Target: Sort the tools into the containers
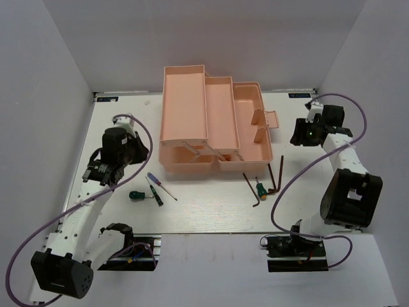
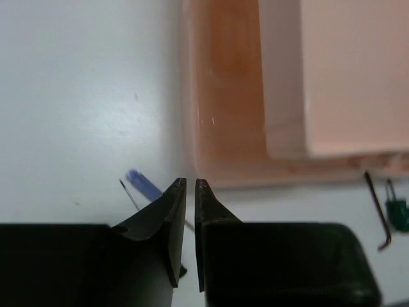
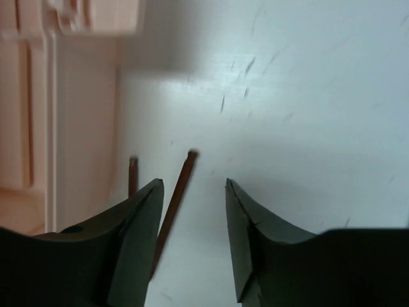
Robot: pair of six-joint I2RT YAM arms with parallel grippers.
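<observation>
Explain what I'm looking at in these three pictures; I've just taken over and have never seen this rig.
The top picture looks down on two robot arms bolted at the near edge of the table, with the left arm on the left. The other two pictures come from a camera on each wrist, so the dark shapes at the bottom are that arm's own claw. The left claw is almost shut and the right claw is open; neither holds anything. A pink toolbox stands open, and its trays look empty. In front of it lie three screwdrivers to the left, and dark hex keys with a small green screwdriver to the right.
</observation>
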